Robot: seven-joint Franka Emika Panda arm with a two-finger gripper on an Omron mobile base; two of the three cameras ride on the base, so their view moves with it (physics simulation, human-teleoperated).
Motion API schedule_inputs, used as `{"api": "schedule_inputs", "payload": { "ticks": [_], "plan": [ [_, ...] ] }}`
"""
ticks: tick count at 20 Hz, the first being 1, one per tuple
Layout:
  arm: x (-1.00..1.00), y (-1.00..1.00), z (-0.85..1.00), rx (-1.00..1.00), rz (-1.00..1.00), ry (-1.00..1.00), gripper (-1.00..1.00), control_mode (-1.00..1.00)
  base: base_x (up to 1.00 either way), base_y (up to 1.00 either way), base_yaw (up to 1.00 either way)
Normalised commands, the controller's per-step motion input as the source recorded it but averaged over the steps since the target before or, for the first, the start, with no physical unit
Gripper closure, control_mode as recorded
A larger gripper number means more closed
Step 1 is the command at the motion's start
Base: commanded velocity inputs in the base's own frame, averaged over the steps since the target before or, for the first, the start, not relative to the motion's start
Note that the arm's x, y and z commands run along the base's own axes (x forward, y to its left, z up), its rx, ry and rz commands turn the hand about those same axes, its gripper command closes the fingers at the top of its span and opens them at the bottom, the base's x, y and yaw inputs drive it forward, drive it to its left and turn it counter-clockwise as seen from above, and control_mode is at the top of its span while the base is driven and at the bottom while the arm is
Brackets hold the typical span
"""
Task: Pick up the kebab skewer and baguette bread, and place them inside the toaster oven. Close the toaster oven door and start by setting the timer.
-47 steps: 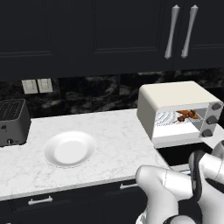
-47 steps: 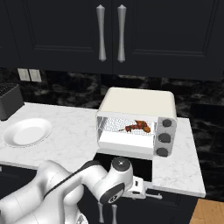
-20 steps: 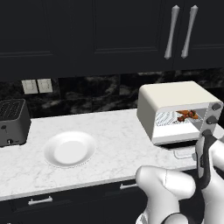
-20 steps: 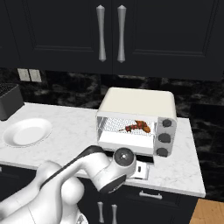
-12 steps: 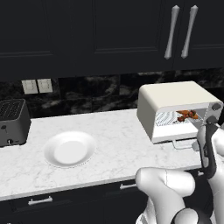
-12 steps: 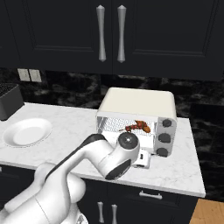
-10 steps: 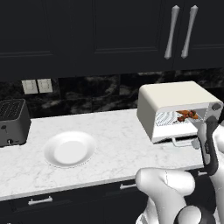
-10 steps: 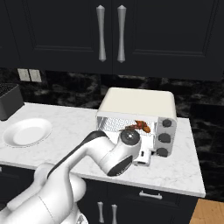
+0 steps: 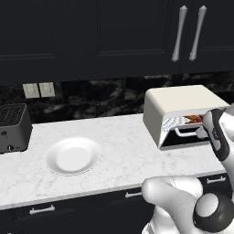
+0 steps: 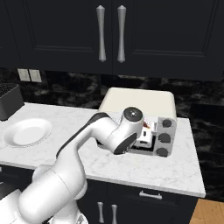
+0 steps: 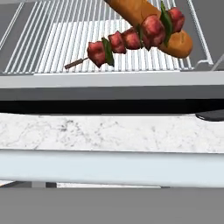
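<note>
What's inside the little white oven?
Inside the toaster oven, the kebab skewer lies across the baguette bread on the wire rack. The baguette's far end is out of frame.

Toaster oven (image 9: pixel 183 107) is sitting on the counter (image 9: pixel 119 151) toward 3 o'clock in the left base view, back near the wall. Plate (image 9: pixel 73 155) is lying at about 9 o'clock from it, well apart. Slot toaster (image 9: pixel 13 128) is standing further out at 9 o'clock, by the counter's far end. Cabinets (image 9: pixel 137 32) are hanging above.

Inside the oven, the baguette bread (image 11: pixel 151 24) is lying on the wire rack (image 11: pixel 57 39). The kebab skewer (image 11: pixel 127 41) is resting across the loaf, its stick end pointing to 8 o'clock in the hand view. The oven door handle (image 11: pixel 109 168) is running across at 6 o'clock, in front of the rack.
</note>
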Motion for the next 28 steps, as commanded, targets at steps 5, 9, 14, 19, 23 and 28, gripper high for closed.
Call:
{"api": "schedule_inputs", "payload": {
  "ticks": [5, 9, 14, 19, 23, 28],
  "plan": [
    [1.0, 0.24, -0.25, 0.01, 0.0, 0.03, -1.0, -1.0, 0.0, 0.0, 0.0],
    [1.0, 0.26, -0.57, 0.02, 0.0, 0.04, -1.0, -1.0, 0.0, 0.0, 0.0],
    [0.84, 0.2, -0.76, 0.03, 0.0, 0.04, -1.0, -1.0, 0.0, 0.0, 0.0],
    [0.24, 0.1, -0.46, 0.03, 0.0, 0.01, -1.0, -1.0, 0.0, 0.0, 0.0],
    [-0.16, 0.05, -0.01, 0.06, 0.0, -0.05, -1.0, -1.0, 0.0, 0.0, 0.0],
    [-0.4, 0.0, 0.0, 0.02, 0.0, -0.21, -1.0, -1.0, 0.0, 0.0, 0.0]
  ]
}}
